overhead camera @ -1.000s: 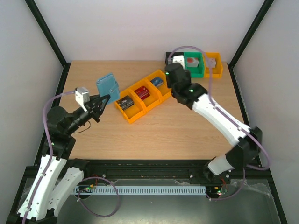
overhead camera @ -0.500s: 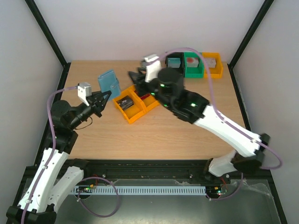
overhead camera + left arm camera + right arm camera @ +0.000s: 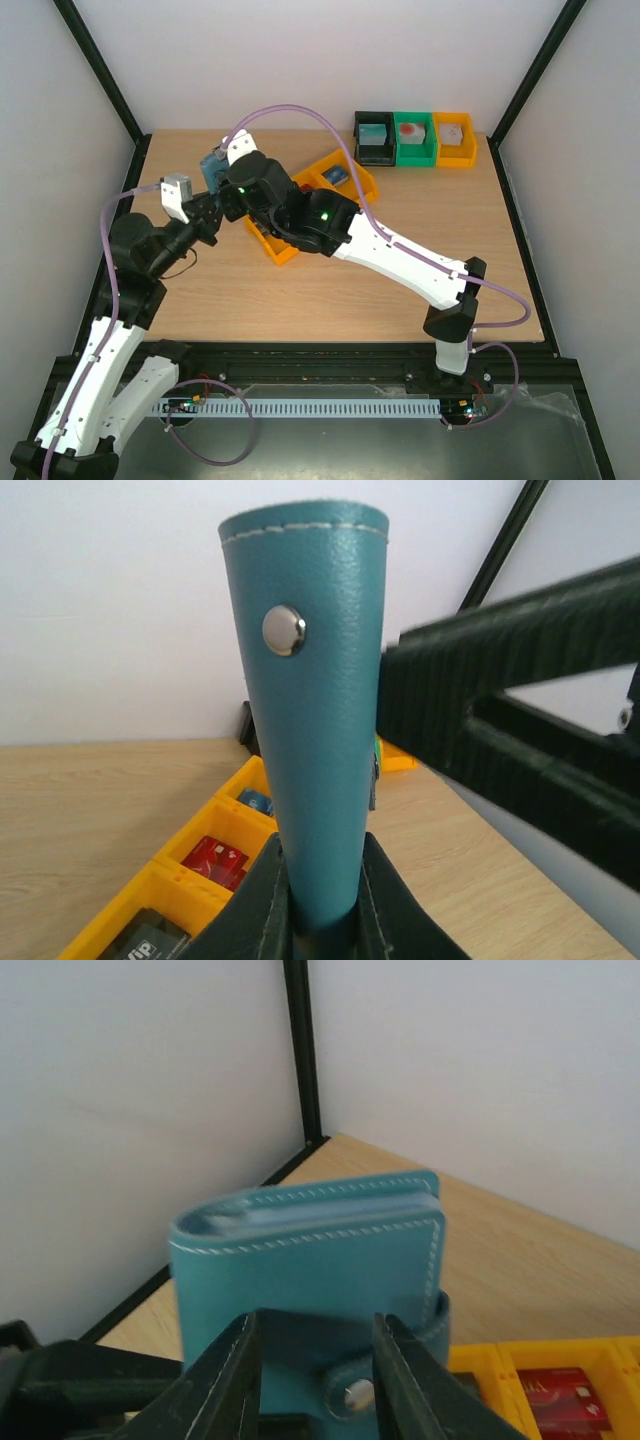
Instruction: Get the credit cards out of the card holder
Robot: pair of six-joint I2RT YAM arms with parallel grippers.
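Note:
My left gripper (image 3: 320, 848) is shut on the bottom of the teal card holder (image 3: 310, 680), which stands upright with its snap strap closed. In the top view the card holder (image 3: 211, 166) is mostly hidden behind my right arm, with the left gripper (image 3: 208, 208) just below it. My right gripper (image 3: 316, 1325) is open right in front of the card holder (image 3: 310, 1250), its jaws on either side of the strap and snap. One of its dark fingers (image 3: 500, 710) shows beside the holder. A red credit card (image 3: 215, 858), a blue one (image 3: 257, 802) and a dark one (image 3: 150, 945) lie in the yellow tray (image 3: 160, 878).
The yellow divided tray (image 3: 357, 186) lies diagonally mid-table, partly under my right arm. Black (image 3: 375, 137), green (image 3: 413, 137) and yellow (image 3: 455, 135) bins stand along the back edge. The black frame post and white walls are close behind the holder.
My right arm has swung left from the back bins, across the yellow tray, to the card holder, and its jaws have opened. My left gripper still holds the holder, shifted slightly left.

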